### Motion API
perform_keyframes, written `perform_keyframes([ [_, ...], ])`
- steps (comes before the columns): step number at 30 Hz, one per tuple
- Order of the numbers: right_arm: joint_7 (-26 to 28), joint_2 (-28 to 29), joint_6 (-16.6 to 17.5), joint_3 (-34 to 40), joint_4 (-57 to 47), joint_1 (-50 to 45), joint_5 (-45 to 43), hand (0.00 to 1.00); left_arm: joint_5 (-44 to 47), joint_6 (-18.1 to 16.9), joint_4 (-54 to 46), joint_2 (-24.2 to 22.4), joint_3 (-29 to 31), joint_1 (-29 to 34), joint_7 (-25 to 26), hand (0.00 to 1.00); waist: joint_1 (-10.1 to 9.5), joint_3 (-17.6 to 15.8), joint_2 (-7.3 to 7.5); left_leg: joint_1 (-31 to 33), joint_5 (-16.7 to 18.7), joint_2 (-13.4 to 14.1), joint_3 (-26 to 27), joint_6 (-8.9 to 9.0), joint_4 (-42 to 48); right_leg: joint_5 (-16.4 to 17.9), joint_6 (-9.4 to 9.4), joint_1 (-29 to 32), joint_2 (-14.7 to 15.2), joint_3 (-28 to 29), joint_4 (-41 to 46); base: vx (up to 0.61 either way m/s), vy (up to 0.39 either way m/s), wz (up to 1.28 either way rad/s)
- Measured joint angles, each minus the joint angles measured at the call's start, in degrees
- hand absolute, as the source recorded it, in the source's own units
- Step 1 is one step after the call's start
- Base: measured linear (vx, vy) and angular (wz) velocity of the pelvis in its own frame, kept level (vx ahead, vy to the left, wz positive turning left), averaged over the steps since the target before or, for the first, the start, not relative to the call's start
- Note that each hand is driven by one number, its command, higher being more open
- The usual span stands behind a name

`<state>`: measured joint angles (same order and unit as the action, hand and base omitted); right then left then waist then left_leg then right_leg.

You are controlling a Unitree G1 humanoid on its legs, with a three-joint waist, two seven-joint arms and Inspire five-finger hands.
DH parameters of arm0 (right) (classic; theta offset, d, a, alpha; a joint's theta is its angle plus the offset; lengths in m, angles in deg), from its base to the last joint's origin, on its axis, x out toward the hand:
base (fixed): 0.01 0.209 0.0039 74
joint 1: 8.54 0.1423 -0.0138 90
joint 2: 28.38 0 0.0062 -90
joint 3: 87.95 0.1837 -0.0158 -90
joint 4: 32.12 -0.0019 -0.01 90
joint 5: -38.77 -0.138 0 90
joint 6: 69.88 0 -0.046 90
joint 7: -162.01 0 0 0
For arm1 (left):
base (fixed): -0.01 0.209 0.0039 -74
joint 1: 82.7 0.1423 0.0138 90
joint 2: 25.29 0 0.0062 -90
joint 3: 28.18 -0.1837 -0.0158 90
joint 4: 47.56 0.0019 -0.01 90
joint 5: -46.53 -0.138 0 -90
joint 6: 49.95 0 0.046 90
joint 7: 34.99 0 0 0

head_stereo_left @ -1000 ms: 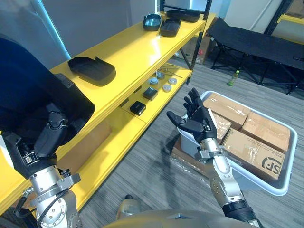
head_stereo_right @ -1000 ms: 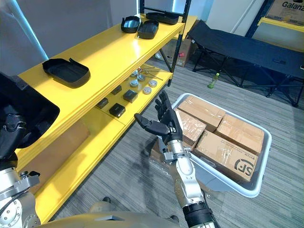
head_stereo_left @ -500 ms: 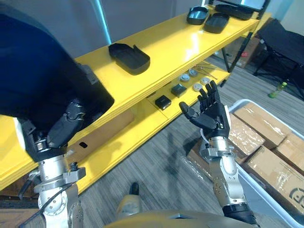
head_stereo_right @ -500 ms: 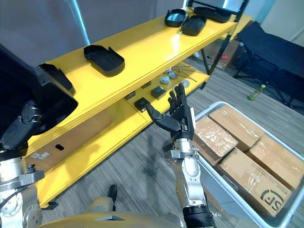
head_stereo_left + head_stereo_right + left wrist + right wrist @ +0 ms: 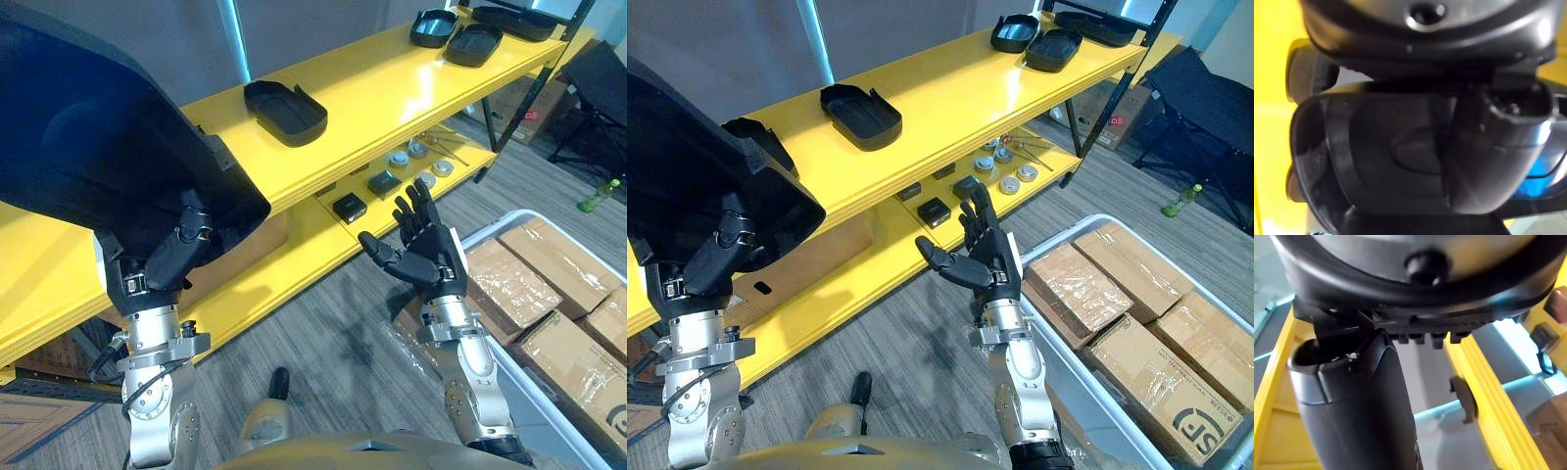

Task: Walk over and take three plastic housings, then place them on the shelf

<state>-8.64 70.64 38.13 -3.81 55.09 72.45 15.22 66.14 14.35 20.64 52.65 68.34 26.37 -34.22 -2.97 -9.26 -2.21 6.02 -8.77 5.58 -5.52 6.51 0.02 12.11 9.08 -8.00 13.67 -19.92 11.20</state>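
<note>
The left hand [image 5: 174,262] curls round the edge of a large black plastic housing [image 5: 98,147] by the yellow shelf [image 5: 392,93]. The right hand [image 5: 428,259] is spread wide, empty.

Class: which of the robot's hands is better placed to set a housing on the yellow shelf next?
Left. The left hand is curled round a large black plastic housing next to the yellow shelf; the right hand is open and empty, above the grey floor.

One black logo mark, a curved symbol with a couple of large letters, printed on the side of the near-right cardboard box [image 5: 1161,382] in the grey bin [image 5: 1105,219]. Other cardboard boxes there show plain tape; no readable print.
</note>
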Motion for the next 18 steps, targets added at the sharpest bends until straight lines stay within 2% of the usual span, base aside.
perform_keyframes([
  [5,0.34,0.02,0.02,-2.62,0.04,0.97,-0.37,1.00,-0.02,-0.01,0.06,-0.39,0.07,1.29,1.40,0.00,-0.07,-1.32,0.05,3.68,2.16,-1.33,0.70,-0.79,5.53,1.98,0.38,3.64,2.21,0.90,5.46,-0.03,0.033,0.00],
  [6,0.03,0.00,0.03,-3.60,0.04,1.50,0.23,1.00,-0.03,-0.01,0.11,-1.14,0.18,1.46,2.12,0.00,-0.38,-2.25,0.19,3.88,4.01,-2.20,1.05,-0.85,8.52,3.44,0.65,3.60,3.49,1.46,7.76,-0.02,0.040,-0.03],
  [10,-2.05,0.00,0.11,-5.68,0.02,3.17,0.76,1.00,-0.25,-0.01,0.05,-1.72,1.84,1.54,2.50,0.00,-1.25,-2.60,0.50,6.72,9.84,-3.43,1.47,-1.41,18.19,5.83,0.59,2.44,5.14,1.22,9.80,0.02,0.077,0.02],
  [12,-3.75,0.19,0.18,-5.88,-0.20,3.79,1.03,1.00,-0.78,0.02,-0.01,-1.34,2.99,1.09,1.92,0.00,-1.76,-2.84,1.54,7.80,13.12,-4.26,4.80,-4.54,23.77,6.27,0.52,0.06,6.69,0.72,8.58,0.11,0.121,0.14],
  [13,-4.98,0.05,0.44,-5.46,-0.45,3.46,1.95,1.00,-1.25,-0.07,-0.11,-0.93,3.64,0.93,1.56,0.00,-1.45,-2.14,1.48,7.61,15.76,-5.06,5.99,-4.28,25.08,5.95,-0.39,-1.25,7.37,0.45,11.14,0.22,0.188,0.43],
  [14,-5.84,-0.06,1.07,-5.07,-0.38,3.44,2.75,1.00,-1.54,-0.04,0.02,-0.78,3.83,-0.15,1.68,0.00,-1.39,-2.10,1.38,7.61,16.96,-6.02,4.80,-3.98,26.18,2.80,-3.87,3.83,9.09,3.34,21.98,0.21,0.193,0.51],
  [15,-6.19,0.01,1.35,-4.90,-0.39,3.32,2.83,1.00,-1.74,-0.02,0.00,-0.66,3.94,-0.65,1.70,0.00,-1.38,-2.07,1.45,7.34,17.13,-6.24,4.40,-4.21,25.93,0.07,-5.68,6.66,9.60,4.70,26.60,0.17,0.213,0.53],
  [16,-6.71,0.22,1.89,-4.68,-0.39,3.61,3.16,1.00,-2.16,-0.03,-0.22,-0.23,4.92,-1.19,1.70,0.00,-1.51,-2.01,1.76,6.27,17.44,-6.61,3.66,-4.65,24.80,-6.79,-7.03,10.38,10.14,6.86,33.10,0.23,0.171,0.38],
  [17,-7.23,0.49,2.79,-4.80,-0.40,4.31,4.07,1.00,-2.25,-0.02,-0.23,1.15,5.85,-1.27,1.84,0.00,-1.36,-1.98,2.08,4.33,17.57,-7.11,2.64,-5.35,23.05,-14.89,-6.37,12.96,10.25,9.31,37.59,0.34,0.132,0.38],
  [18,-7.56,0.68,3.95,-4.69,-0.43,4.99,5.21,1.00,-2.21,0.01,-0.23,2.31,6.14,-1.40,2.45,0.00,-0.85,-2.17,1.68,3.02,17.62,-6.86,1.03,-6.69,22.22,-13.50,-6.00,14.62,9.76,10.54,40.75,0.32,0.066,0.39],
])
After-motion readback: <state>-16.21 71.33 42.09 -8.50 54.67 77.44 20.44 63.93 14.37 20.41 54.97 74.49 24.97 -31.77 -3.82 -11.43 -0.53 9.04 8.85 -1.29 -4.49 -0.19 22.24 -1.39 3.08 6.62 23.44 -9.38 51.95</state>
